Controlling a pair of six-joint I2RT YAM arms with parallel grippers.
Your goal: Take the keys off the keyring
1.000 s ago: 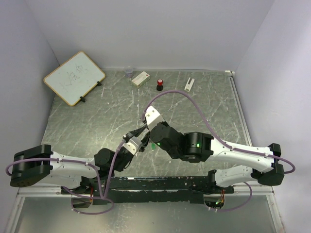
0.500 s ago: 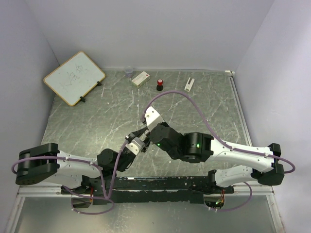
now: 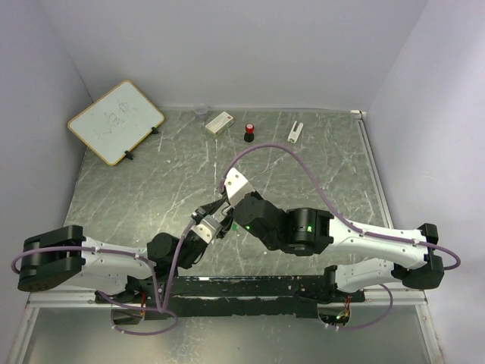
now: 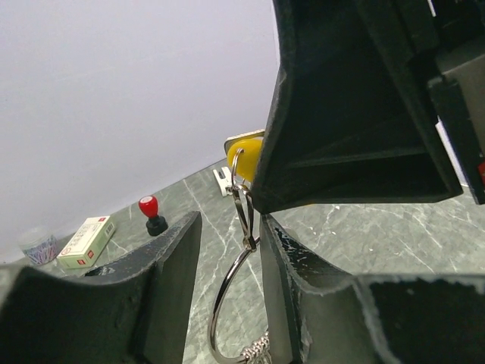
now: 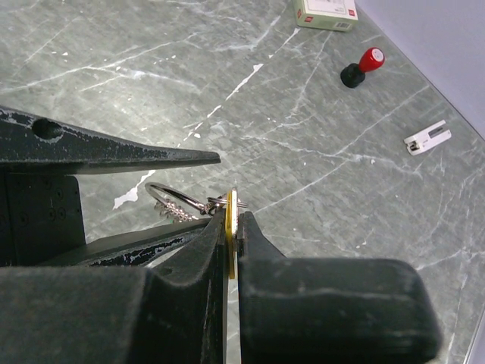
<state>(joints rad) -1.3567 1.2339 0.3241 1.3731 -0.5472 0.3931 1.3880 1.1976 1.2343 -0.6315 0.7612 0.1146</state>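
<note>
The keyring (image 4: 224, 303) is a thin silver wire ring with a coiled bit, held off the table between my two grippers. It also shows in the right wrist view (image 5: 173, 199). The yellow key (image 4: 244, 155) hangs on it by a small link. My right gripper (image 5: 233, 208) is shut on the yellow key's head (image 5: 230, 227). My left gripper (image 4: 227, 227) has its jaws apart around the ring, which leans on the right finger (image 4: 284, 280). In the top view both grippers meet mid-table, left (image 3: 212, 219) and right (image 3: 226, 208). I cannot make out the green key.
Along the far edge stand a whiteboard (image 3: 115, 121), a clear cup (image 3: 201, 112), a white box (image 3: 219, 123), a red-capped black knob (image 3: 248, 133) and a small white block (image 3: 295, 131). Purple cables (image 3: 288, 152) arc over the right arm.
The left arm's rear links shifted a little and came back. Both grippers stay together at the ring, in nearly the same place.
</note>
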